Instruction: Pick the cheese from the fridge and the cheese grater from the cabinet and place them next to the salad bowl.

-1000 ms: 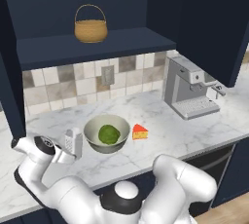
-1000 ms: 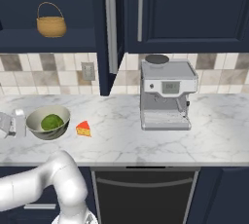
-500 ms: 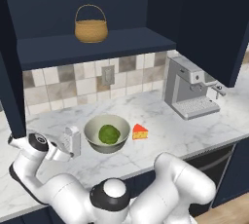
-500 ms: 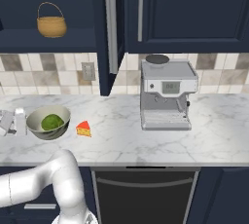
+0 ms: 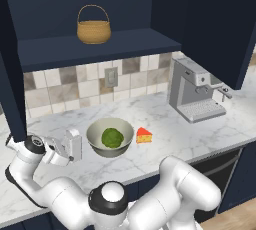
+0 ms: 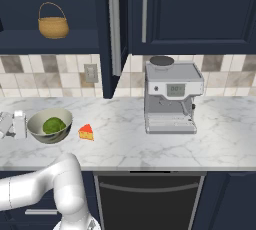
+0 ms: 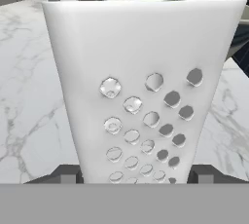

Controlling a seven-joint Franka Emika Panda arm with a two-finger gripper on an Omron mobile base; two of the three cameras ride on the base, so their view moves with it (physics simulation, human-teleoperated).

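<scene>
Left base view: my tool (image 5: 64, 148) sits around the grater (image 5: 74, 144), which stands on the counter (image 5: 165, 124) beside the bowl (image 5: 110, 137); cheese (image 5: 144, 135) beyond the bowl.

Right base view: grater (image 6: 19, 124) near the bowl (image 6: 49, 124).

Hand view: jaws wide, flanking the grater (image 7: 141, 91); I can't tell if they touch it. Backing out crooked could tip it into the bowl.
</scene>
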